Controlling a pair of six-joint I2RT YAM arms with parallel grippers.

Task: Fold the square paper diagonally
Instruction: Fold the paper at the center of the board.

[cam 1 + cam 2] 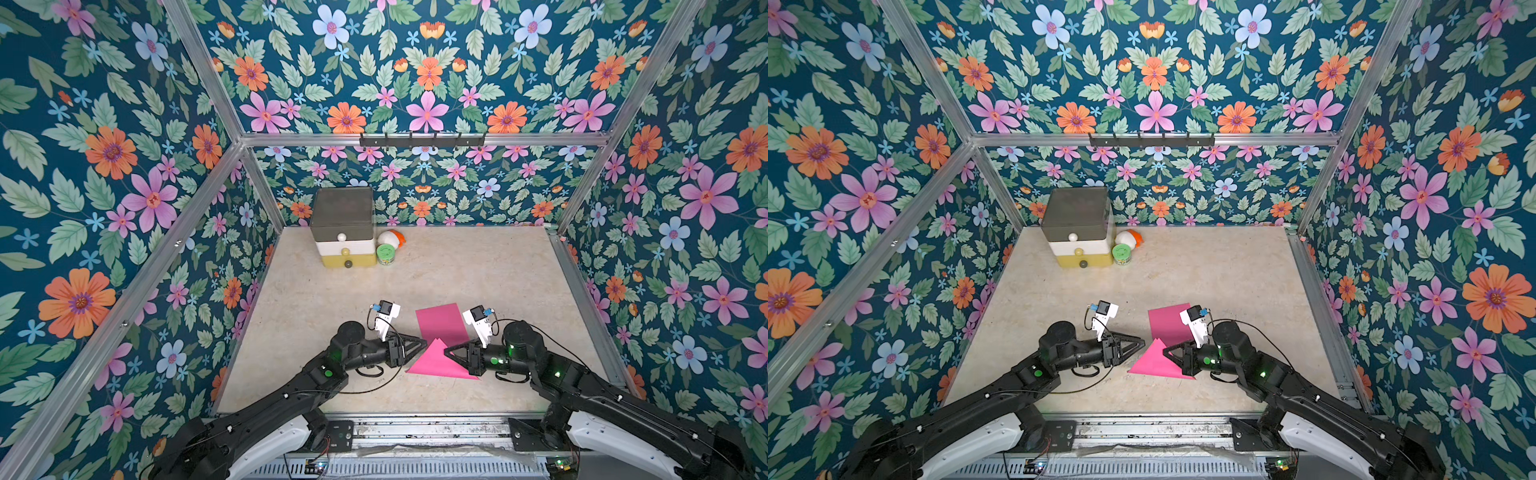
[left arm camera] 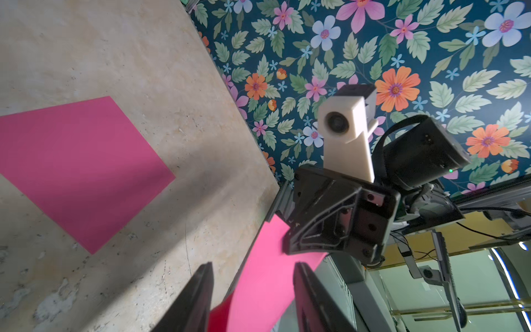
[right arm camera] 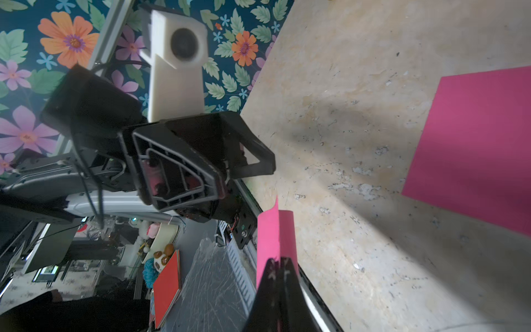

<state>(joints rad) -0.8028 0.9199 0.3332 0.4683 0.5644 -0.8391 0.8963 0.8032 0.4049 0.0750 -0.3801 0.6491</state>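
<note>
The pink paper [image 1: 432,363] [image 1: 1152,361] shows as a doubled-over triangle near the table's front. My right gripper [image 1: 446,352] [image 1: 1165,352] is shut on its right side. In the right wrist view, two pink layers [image 3: 268,230] stick out of the shut right gripper [image 3: 280,260]. My left gripper [image 1: 422,343] [image 1: 1140,344] is open at the triangle's top corner. In the left wrist view the paper [image 2: 264,276] runs through the open left gripper [image 2: 254,266], clear of both fingers [image 2: 195,299]. Whether the triangle's low edge rests on the table is unclear.
A flat darker pink sheet [image 1: 440,322] [image 2: 83,169] [image 3: 477,149] lies just behind the triangle. At the back left stand a small drawer unit [image 1: 343,228], a green can [image 1: 385,253] and a white-and-orange toy [image 1: 392,239]. Floral walls enclose three sides.
</note>
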